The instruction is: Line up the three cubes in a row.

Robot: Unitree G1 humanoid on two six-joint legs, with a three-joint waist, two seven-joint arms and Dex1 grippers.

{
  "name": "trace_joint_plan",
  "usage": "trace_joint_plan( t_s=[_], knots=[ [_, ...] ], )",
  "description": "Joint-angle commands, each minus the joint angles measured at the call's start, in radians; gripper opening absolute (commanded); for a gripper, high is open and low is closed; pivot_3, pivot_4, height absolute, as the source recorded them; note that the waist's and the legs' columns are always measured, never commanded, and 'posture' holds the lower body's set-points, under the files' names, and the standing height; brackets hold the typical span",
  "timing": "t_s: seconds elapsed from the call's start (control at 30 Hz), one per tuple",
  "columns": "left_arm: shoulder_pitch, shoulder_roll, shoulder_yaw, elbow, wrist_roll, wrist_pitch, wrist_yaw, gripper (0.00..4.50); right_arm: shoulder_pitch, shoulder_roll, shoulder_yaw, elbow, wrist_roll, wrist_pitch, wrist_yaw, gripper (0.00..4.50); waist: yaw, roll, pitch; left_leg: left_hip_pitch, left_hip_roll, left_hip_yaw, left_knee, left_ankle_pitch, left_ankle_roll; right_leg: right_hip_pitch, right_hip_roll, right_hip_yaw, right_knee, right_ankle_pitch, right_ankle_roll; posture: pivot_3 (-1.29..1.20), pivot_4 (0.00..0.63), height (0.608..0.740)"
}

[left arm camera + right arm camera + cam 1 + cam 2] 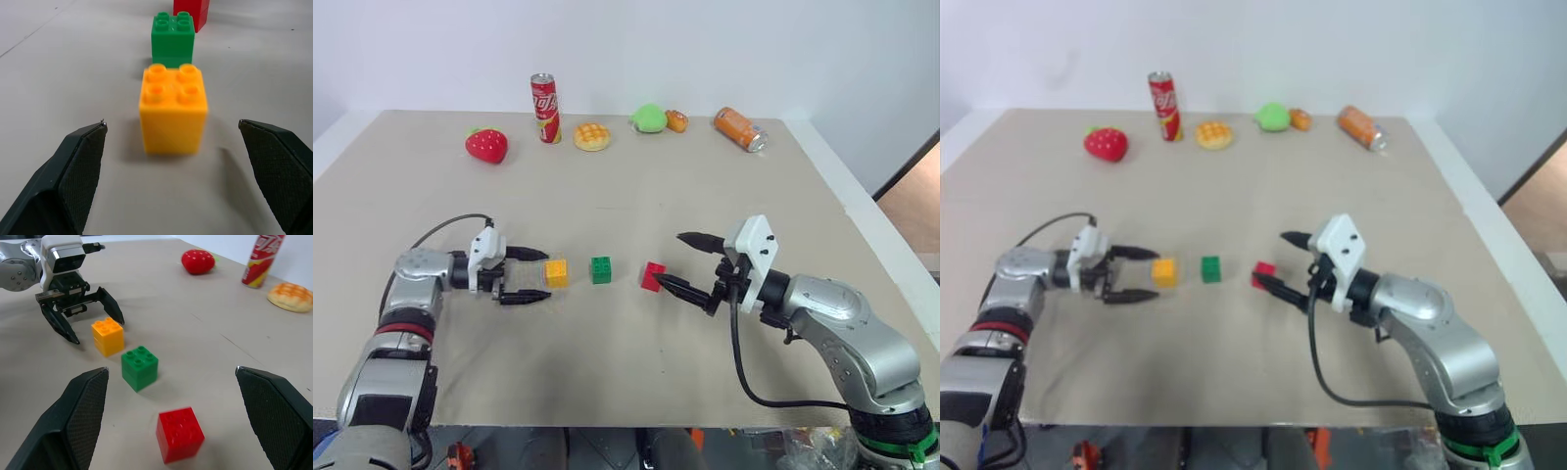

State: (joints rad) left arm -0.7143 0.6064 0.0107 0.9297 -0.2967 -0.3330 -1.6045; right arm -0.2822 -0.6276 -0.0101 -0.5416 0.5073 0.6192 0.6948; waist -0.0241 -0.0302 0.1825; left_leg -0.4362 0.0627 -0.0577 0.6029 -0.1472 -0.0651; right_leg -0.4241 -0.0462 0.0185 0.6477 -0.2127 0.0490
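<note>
Three studded cubes sit in a row near the table's middle: the orange-yellow cube (pixel 556 272), the green cube (pixel 600 269) and the red cube (pixel 652 276). My left gripper (pixel 538 274) stands open just left of the orange-yellow cube (pixel 172 108), its fingertips flanking the cube's near end without touching it. My right gripper (pixel 672 259) is open just right of the red cube (pixel 179 433), one fingertip close to its right side. In the right wrist view the green cube (pixel 139 366) lies between the other two.
Along the far edge stand a toy strawberry (pixel 486 145), an upright red can (pixel 545 108), a waffle-patterned bun (pixel 591 136), a round green toy fruit (pixel 649 118) with a small orange piece beside it, and an orange can (pixel 740 128) lying on its side.
</note>
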Motion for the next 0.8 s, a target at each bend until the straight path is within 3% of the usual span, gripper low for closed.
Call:
trace_joint_plan(
  t_s=[0.03,0.2,0.4,0.57,0.8],
  knots=[
    [0.03,0.028,0.073,-0.127,-0.061,0.051,0.029,4.46,-0.021,0.005,-0.008,0.001,0.014,-0.028,0.019,4.33,0.002,0.0,0.0,0.0,0.0,0.0,0.0,0.0,0.0,0.0,0.0,0.0,0.0,0.0,0.0,0.0,0.15,0.74],
    [0.115,0.074,0.149,-0.276,-0.091,0.162,0.163,4.46,-0.029,0.007,-0.004,0.015,0.005,-0.041,0.03,4.33,-0.001,0.0,0.0,0.0,0.0,0.0,0.0,0.0,0.0,0.0,0.0,0.0,0.0,0.0,0.0,0.0,0.15,0.74],
    [0.225,0.07,0.304,-0.526,-0.166,0.59,0.615,4.46,-0.058,0.036,-0.023,0.096,-0.066,-0.09,-0.042,4.33,-0.003,0.0,0.0,0.002,0.002,0.0,0.0,0.0,0.0,0.0,0.001,0.0,0.002,0.0,0.0,0.0,0.15,0.74],
    [0.382,-0.067,0.474,-0.781,-0.247,0.748,1.001,4.46,-0.15,0.11,-0.184,0.373,-0.113,-0.127,-0.243,4.33,-0.002,0.0,0.0,0.006,0.001,0.002,0.0,0.001,-0.001,0.004,0.0,0.001,0.001,0.002,0.0,0.0,0.15,0.74],
    [0.522,-0.227,0.544,-1.017,-0.298,0.783,1.25,4.46,-0.147,0.212,-0.231,0.57,-0.186,-0.201,-0.4,4.33,0.002,0.0,0.0,0.006,0.002,0.001,-0.001,0.001,-0.001,0.004,0.002,0.002,0.001,0.001,-0.001,0.0,0.15,0.74]
  ],
)
